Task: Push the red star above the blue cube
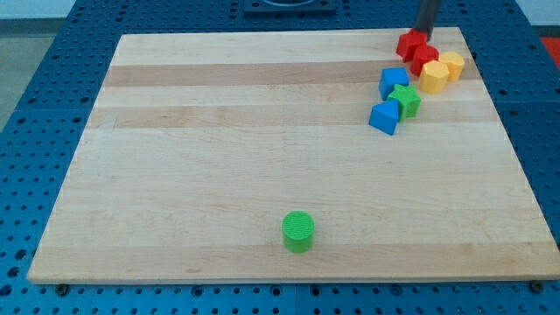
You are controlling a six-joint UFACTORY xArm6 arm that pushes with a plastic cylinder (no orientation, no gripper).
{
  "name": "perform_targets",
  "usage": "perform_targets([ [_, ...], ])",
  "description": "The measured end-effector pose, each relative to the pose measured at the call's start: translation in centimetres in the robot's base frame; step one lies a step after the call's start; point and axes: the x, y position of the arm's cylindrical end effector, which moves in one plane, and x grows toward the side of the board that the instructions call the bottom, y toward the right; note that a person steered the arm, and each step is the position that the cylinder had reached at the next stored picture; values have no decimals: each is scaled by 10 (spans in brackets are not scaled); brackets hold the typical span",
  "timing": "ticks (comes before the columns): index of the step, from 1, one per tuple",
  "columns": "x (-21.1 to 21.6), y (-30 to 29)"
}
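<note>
The green cylinder [298, 231], far below the blue cube [394, 83], plays no part. Just beside the cube sits the green star [405, 101]. Up and right of the cube lies what I take for the red star [425, 59], small and knobbly, packed against a second red block [408, 44] and a yellow block [435, 77]. My tip [423, 33] stands beyond them, touching the reds. I have no hand, only a rod with nothing to part or close. Best to circle right of the star and nudge it leftward, sparing the cube.
</note>
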Motion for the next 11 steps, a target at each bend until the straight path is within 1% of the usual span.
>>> perform_targets([
  [2,1,0],
  [3,23,-3],
  [5,15,33],
  [6,15,28],
  [11,15,-80],
])
